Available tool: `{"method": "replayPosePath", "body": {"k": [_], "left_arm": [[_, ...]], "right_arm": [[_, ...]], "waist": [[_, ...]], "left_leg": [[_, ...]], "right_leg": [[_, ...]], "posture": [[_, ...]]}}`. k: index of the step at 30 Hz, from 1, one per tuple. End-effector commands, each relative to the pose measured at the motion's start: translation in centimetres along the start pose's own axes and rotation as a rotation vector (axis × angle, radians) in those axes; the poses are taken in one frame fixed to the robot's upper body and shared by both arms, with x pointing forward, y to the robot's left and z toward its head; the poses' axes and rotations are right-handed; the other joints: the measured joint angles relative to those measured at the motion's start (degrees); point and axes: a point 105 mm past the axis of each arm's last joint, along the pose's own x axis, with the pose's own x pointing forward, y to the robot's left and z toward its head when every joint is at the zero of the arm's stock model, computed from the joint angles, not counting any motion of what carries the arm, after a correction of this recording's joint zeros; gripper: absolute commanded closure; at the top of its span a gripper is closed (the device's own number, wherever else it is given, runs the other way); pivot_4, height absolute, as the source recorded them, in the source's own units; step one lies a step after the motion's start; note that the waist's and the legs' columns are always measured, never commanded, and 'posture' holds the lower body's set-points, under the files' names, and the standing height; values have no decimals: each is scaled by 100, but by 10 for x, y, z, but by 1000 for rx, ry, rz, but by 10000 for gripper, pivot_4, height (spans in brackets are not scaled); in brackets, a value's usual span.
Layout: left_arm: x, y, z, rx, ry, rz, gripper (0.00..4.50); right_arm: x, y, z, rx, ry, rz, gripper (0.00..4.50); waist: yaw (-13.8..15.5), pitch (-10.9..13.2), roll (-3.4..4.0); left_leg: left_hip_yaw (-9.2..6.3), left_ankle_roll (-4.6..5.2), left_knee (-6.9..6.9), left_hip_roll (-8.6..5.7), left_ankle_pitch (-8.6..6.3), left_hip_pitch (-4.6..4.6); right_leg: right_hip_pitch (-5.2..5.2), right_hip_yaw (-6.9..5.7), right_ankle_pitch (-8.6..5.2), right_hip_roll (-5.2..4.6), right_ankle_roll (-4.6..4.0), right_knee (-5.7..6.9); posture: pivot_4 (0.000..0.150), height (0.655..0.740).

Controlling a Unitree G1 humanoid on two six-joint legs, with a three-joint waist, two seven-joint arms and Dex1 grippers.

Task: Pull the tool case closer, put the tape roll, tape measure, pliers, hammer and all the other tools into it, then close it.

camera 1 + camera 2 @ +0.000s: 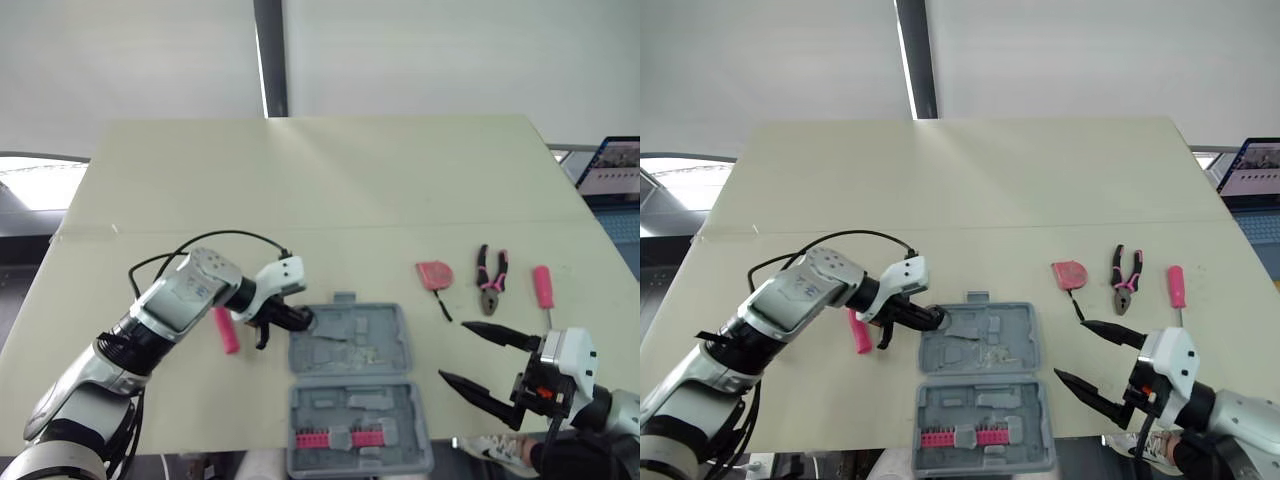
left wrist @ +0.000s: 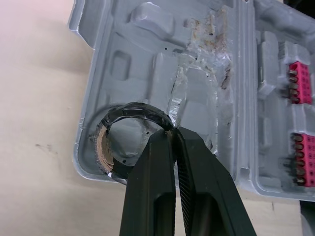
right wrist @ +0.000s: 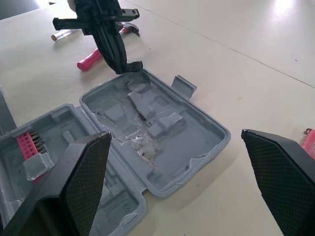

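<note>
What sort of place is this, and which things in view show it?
Probably an indoor lab or test bench: a plain pale table, an open grey tool case with pliers and tape measure laid beside it, and a laptop nearby.

Grey tool case [image 1: 372,332], pink bits [image 1: 340,438] inside, black tape roll [image 2: 134,109] with seemingly brown core, pink-and-black pliers [image 1: 491,285].

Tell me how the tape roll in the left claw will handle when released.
The tape roll is a thin hollow ring on a cardboard core, so probably light. The left claw pinches one spot on its wall, so it may swivel. Dropped on edge it could roll, though the moulded recess of the tool case should likely catch it.
</note>
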Motion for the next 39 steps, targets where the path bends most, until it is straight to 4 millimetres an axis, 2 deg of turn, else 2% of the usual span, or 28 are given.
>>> {"method": "replayPosePath", "body": {"k": [1,19,22,26,30,34,36,39], "left_arm": [[-2,5,5,40,8,24,44603],[1,7,2,50,47,24,44603],[2,7,2,46,49,16,35128],[-1,7,4,43,51,25,15318],[-9,7,12,41,24,28,15318],[-20,8,30,5,-88,53,15318],[-23,9,30,-7,-116,77,20494],[-23,10,24,-14,-146,105,33817]], "right_arm": [[1,2,8,-24,-20,-4,0],[-2,2,11,-23,-16,-18,0],[-2,1,11,-25,-15,-20,0],[-2,1,11,-24,-16,-20,0],[-2,1,10,-23,-16,-18,0],[-2,1,10,-21,-18,-17,0],[-2,1,10,-21,-18,-18,0],[-3,1,10,-21,-17,-20,0]], "waist": [[1,0,0],[-3,0,0],[-3,0,0],[-2,0,0],[-3,0,0],[-5,0,0],[-6,0,0],[-16,-1,1]], "left_leg": [[0,0,0,0,0,0],[0,0,0,0,0,0],[0,0,0,0,0,0],[0,0,0,0,0,0],[0,0,0,0,0,-1],[0,0,0,1,0,-1],[-1,0,0,1,0,-1],[-1,0,0,1,0,0]], "right_leg": [[0,0,0,0,0,0],[0,0,0,0,0,0],[0,0,0,0,0,0],[0,0,0,0,0,0],[0,0,0,0,0,0],[0,0,0,0,0,0],[0,0,0,0,0,0],[0,0,0,0,0,1]], "posture": [[1500,7373],[1500,7373],[1500,7373],[1500,7373],[1500,7373],[1500,7373],[1500,7373],[1500,7373]]}}
